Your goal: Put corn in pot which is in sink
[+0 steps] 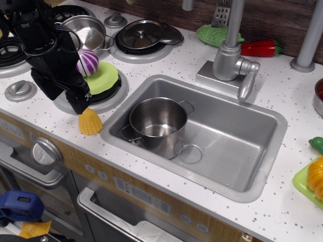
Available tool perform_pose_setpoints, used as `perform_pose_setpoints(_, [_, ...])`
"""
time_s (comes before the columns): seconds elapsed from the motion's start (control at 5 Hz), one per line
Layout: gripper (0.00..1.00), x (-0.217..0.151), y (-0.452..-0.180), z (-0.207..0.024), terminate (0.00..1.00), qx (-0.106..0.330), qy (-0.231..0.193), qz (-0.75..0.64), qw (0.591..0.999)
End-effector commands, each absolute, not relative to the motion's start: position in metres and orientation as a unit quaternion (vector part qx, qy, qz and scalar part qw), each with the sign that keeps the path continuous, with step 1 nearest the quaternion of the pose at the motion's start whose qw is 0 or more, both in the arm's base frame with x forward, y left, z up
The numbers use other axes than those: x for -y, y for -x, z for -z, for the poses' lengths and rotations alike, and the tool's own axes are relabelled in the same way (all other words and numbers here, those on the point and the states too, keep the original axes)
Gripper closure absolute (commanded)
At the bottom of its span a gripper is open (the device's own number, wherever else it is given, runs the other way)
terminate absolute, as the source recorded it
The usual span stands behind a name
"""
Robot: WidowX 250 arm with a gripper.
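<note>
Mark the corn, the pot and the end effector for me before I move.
corn (90, 122): main camera view, middle of its ribbed yellow dome.
pot (162, 142): main camera view, front outer steel wall.
end effector (81, 103): main camera view, dark fingertip end just above the corn.

Counts on the toy kitchen counter

There was one small yellow ribbed corn stub (90, 122) at near left, three shiny steel pots, a deep one (157, 125) in the single silver-grey sink (242, 151), a shallower one (90, 31) at far left and one cut off at the right edge, one dark round lid (140, 34), one grey faucet (229, 55), and one red pepper (261, 48) at far right.
</note>
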State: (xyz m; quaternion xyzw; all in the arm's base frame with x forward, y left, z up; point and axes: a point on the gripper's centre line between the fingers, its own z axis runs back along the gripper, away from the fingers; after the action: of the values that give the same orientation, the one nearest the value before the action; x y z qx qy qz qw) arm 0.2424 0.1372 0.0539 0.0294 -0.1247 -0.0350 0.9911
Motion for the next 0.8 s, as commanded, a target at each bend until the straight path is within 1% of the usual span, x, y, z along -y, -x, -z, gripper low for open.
perform_pose_setpoints(0.0, [0.00,-0.137,-0.242,-0.054,0.00,0.125,-0.029,0.035,0.991])
perform_pose_setpoints(0.4, [0.00,-0.138,-0.257,-0.037,0.00,0.157,0.003,0.063,0.986])
perform_pose_setpoints(0.6, [0.00,-0.135,-0.260,-0.025,0.00,0.172,0.009,0.061,0.983])
